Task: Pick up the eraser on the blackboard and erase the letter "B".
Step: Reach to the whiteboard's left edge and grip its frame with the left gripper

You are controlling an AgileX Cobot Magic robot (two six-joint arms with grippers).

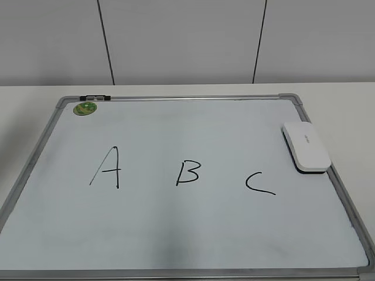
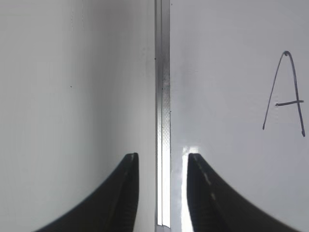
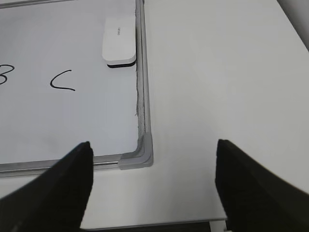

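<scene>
Right end effector (image 3: 153, 186) hangs with jaws wide apart and empty above the table's near right board corner; left end effector (image 2: 161, 193) is parted too. The white oblong plastic eraser (image 1: 306, 147) lies untouched at the pale silver-framed whiteboard's (image 1: 193, 98) right edge, and the black marker letter "B" (image 1: 188, 172) is intact. Everything remains.

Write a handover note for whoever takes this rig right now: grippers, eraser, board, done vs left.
Left gripper: open, empty, over the whiteboard's left frame edge, near the letter "A".
Right gripper: open wide, empty, above the board's near right corner.
The eraser lies untouched at the board's right edge, beyond the letter "C".
The letter "B" is intact.
Done: nothing.
Left: grasp the eraser, probably with the right arm, and wipe the B only.
</scene>
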